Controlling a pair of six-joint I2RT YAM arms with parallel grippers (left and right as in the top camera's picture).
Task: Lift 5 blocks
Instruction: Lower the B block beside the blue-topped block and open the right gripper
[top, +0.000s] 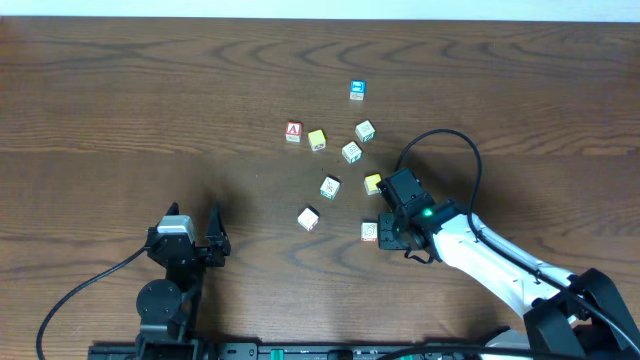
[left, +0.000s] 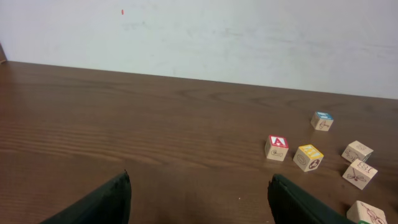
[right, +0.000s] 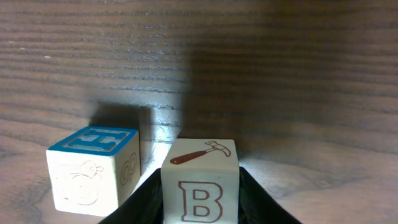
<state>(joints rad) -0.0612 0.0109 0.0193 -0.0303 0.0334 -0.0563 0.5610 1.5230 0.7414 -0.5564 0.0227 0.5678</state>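
Block (right: 200, 177) lettered "B", hammer above, sits between jaws of right gripper (right: 200, 208).

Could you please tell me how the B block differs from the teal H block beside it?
The B block sits between the jaws of the right gripper; the H block stands free to its left. The B block's top shows a reddish hammer, the H block's a teal H. The B block faces us squarely; the H block is turned, showing two sides. Both are pale wooden cubes of like size.
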